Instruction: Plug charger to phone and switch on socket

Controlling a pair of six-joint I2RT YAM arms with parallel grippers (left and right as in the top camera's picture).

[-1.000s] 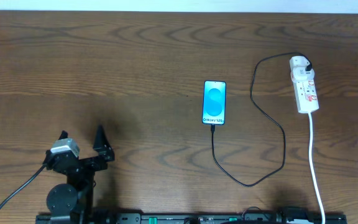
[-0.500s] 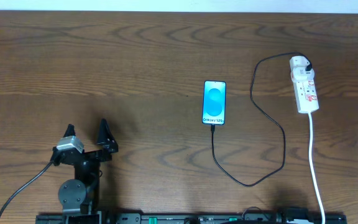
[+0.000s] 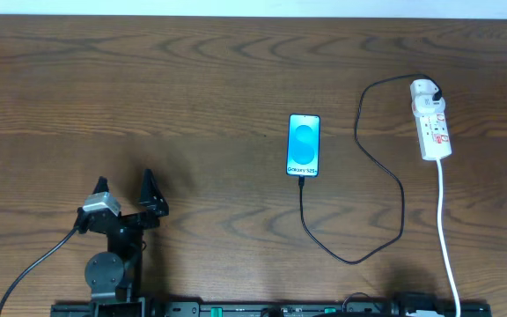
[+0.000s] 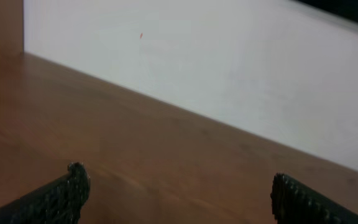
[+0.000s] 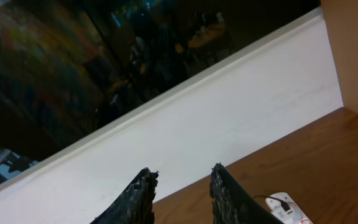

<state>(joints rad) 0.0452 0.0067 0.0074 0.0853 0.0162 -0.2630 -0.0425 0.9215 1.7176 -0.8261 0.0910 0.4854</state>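
Left fingers (image 3: 148, 187): spread wide and empty, well above the near-left surface (image 3: 192, 70), well apart from everything you need.
Right fingers (image 5: 140, 196): narrowly parted, nothing between them, raised off the surface at the right side.
Phone (image 3: 304, 145): flat, mid-surface, screen up.
Charger (image 3: 402, 207): thin, limp cable. Its plug looks seated at the phone's near edge and its adapter sits at the socket's far end.
Socket (image 3: 432, 123): right side, probably light and likely to slide. Press its small switch straight down with one fingertip; don't grip.

Left hand (image 3: 124, 178) hovers with fingers spread wide; right hand (image 5: 180, 182) tilts upward, fingers narrowly parted, holding nothing.
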